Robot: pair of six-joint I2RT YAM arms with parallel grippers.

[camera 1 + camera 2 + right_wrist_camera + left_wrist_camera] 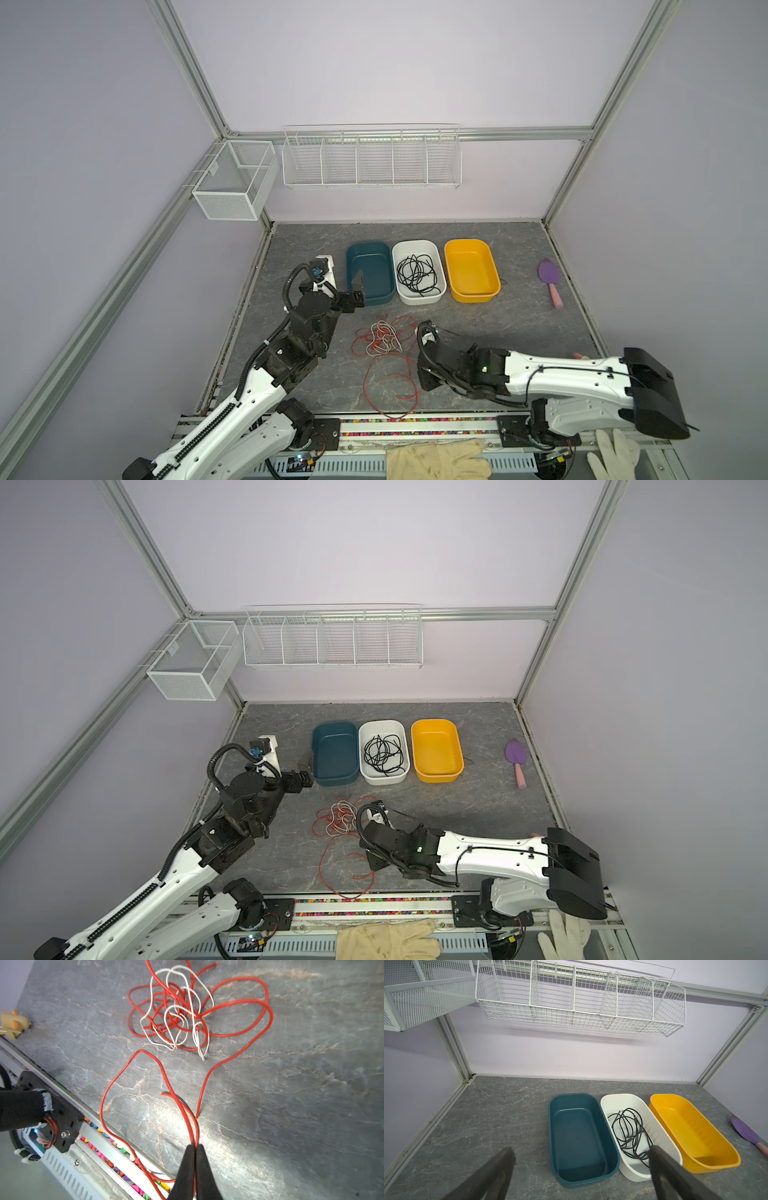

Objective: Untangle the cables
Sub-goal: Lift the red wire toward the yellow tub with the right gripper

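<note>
A tangle of red-orange and white cables (384, 338) (180, 1012) lies on the grey tabletop between the arms. A long red loop (388, 413) runs from it to the front rail. My right gripper (195, 1146) is shut on a strand of the red cable just above the table, near the tangle's front right side. A black cable (417, 274) (629, 1132) lies coiled in the white tub (420, 301). My left gripper (358, 293) (581, 1150) hangs open and empty at the near end of the blue tub (571, 1096).
The blue tub (370, 302), the white tub and a yellow tub (473, 298) stand in a row at the back. A purple spatula (549, 276) lies far right. Wire baskets (372, 158) hang on the back wall. Gloves (436, 457) rest beyond the front rail.
</note>
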